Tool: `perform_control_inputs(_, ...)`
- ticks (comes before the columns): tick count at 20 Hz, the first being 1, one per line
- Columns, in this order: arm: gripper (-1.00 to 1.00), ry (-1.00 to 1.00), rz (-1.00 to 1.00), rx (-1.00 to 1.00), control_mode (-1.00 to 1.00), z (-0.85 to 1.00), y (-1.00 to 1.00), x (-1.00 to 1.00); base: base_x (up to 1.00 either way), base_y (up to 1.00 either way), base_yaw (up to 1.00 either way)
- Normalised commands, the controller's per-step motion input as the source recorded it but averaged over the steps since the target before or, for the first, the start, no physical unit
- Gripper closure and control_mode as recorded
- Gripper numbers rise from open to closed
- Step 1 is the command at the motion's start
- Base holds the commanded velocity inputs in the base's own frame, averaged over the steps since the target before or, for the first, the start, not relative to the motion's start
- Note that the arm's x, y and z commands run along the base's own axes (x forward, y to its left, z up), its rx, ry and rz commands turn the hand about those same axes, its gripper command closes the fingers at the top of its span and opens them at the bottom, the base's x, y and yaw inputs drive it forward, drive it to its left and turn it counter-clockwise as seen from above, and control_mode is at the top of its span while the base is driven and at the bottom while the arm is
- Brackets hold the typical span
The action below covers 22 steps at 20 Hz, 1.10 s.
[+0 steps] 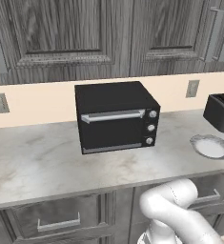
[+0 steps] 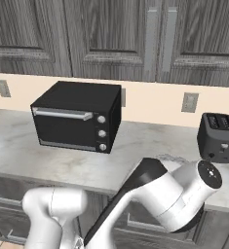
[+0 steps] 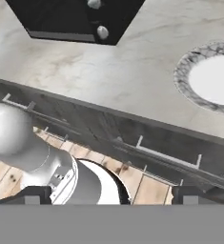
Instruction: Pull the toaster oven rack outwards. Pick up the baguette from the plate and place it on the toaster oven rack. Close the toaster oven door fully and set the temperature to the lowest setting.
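The black toaster oven [image 1: 116, 116] [image 2: 77, 116] stands on the marble counter against the wall. Its door [image 1: 114, 129] is shut, with the silver bar handle [image 1: 112, 116] along the top and three knobs [image 1: 151, 127] in a column at the right. The rack is hidden behind the shut door. To the oven's right lies the round plate [image 1: 199, 141] [image 3: 182, 71], and its dish looks bare. The baguette is out of view. My gripper [image 3: 111, 195] hangs above counter height near the counter's front edge, open, its two tips wide apart with nothing between them. The oven's lower corner [image 3: 75, 16] shows at the top of the hand view.
A black slot toaster [image 1: 221, 112] [image 2: 217, 136] stands at the far right behind the plate. Grey wood cabinets hang above the oven. Drawers with bar handles [image 3: 168, 159] run under the counter edge. My folded white arm [image 2: 160, 194] rises in front of the counter.
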Motion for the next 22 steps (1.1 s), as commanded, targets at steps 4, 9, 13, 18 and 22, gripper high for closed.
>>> perform_control_inputs(4,-1.0,-0.02,-0.06,0.15,-1.0,0.0,0.14,0.76,0.0,0.0,0.0)
perform_control_inputs(9,-1.0,-0.08,-0.17,0.12,-1.0,0.0,0.45,0.63,0.0,0.0,0.0)
perform_control_inputs(13,-1.0,-0.1,-0.15,0.03,-1.0,0.0,0.52,0.51,0.0,0.0,0.0)
perform_control_inputs(18,-1.0,-0.05,-0.12,0.01,-1.0,0.01,0.5,0.51,0.0,0.0,0.0)
perform_control_inputs(22,-1.0,-0.08,0.0,0.08,-1.0,0.25,0.54,0.32,0.0,0.0,0.0)
